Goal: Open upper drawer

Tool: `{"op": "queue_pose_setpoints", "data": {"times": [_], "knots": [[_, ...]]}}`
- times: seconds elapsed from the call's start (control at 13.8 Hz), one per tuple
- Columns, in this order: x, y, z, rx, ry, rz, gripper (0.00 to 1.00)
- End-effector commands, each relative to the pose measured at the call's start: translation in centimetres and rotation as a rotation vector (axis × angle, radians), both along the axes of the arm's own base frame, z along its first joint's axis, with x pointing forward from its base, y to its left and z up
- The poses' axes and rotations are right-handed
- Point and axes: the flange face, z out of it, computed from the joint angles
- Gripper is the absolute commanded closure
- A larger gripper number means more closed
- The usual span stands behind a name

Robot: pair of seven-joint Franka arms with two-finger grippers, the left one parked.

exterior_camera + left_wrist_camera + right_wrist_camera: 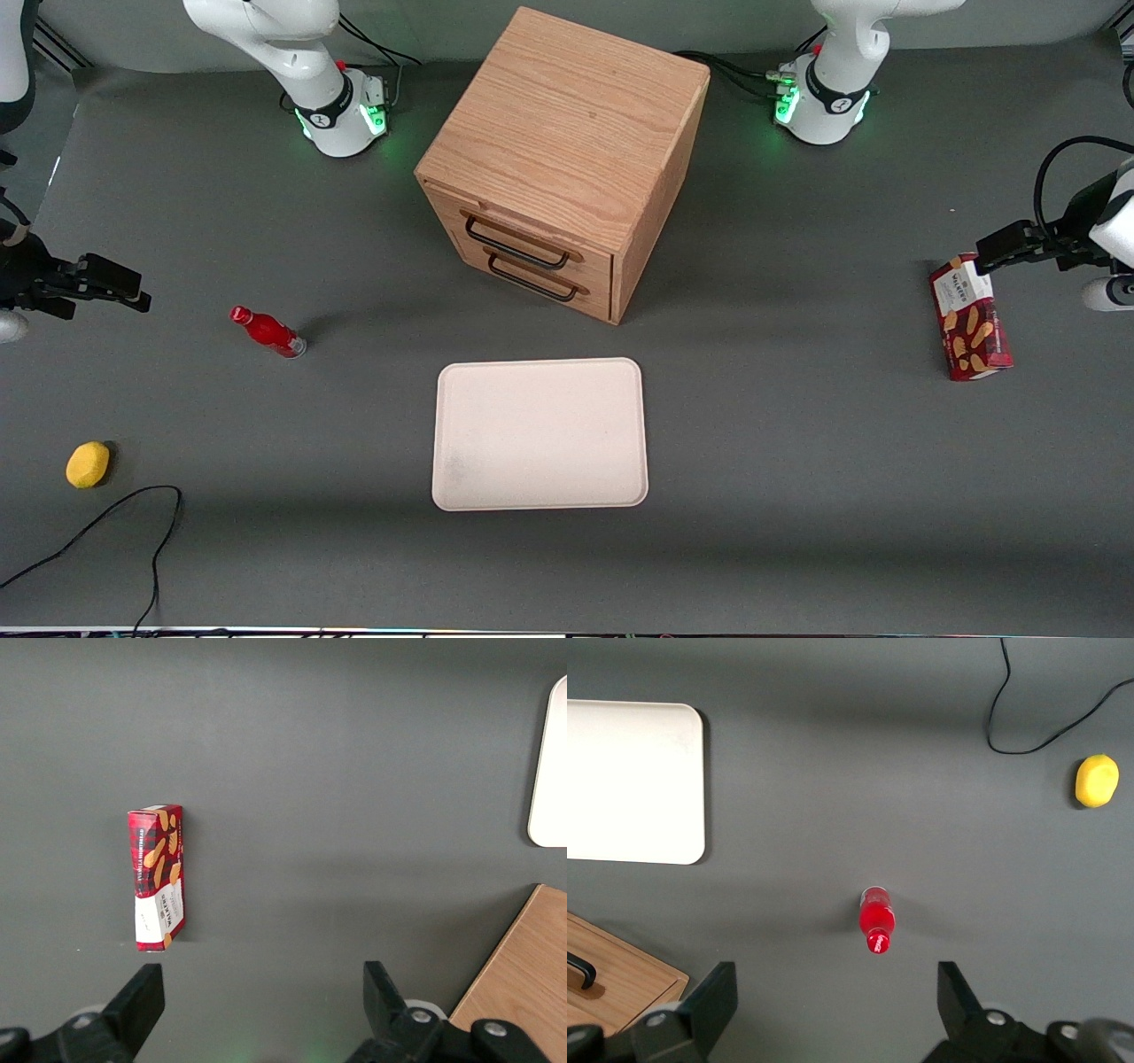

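Observation:
The oak cabinet [567,133] stands at the middle of the table, farther from the front camera than the tray. Its upper drawer [509,223] is pushed in, with a thin black bar handle [516,245]. The lower drawer [540,285] sits just under it, also shut. My right gripper [133,297] hovers above the table at the working arm's end, well apart from the cabinet. In the right wrist view the gripper [837,1001] is open and empty, with a corner of the cabinet [620,979] and a bit of a black handle [580,970] in sight.
A red bottle [270,332] lies between the gripper and the cabinet; it also shows in the right wrist view [877,921]. A white tray [540,434] lies in front of the drawers. A yellow object [88,464], a black cable [115,523] and a biscuit box [970,319] lie about.

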Motion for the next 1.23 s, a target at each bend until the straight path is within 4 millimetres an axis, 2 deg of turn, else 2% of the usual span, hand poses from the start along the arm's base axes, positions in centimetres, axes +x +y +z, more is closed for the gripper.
{"op": "queue_pose_setpoints", "data": {"times": [0.0, 0.43, 0.65, 0.94, 1.01, 1.16], "knots": [[-0.3, 0.4, 0.3, -0.018, -0.010, 0.011, 0.00], [0.1, 0.8, -0.5, -0.019, 0.004, 0.017, 0.00], [0.4, 0.9, 0.3, -0.017, -0.013, 0.013, 0.00], [0.7, 2.1, -0.6, -0.017, 0.004, -0.002, 0.00], [0.8, 2.7, -0.7, -0.008, 0.006, -0.016, 0.00], [0.6, 6.5, -0.7, -0.002, 0.010, 0.022, 0.00]]}}
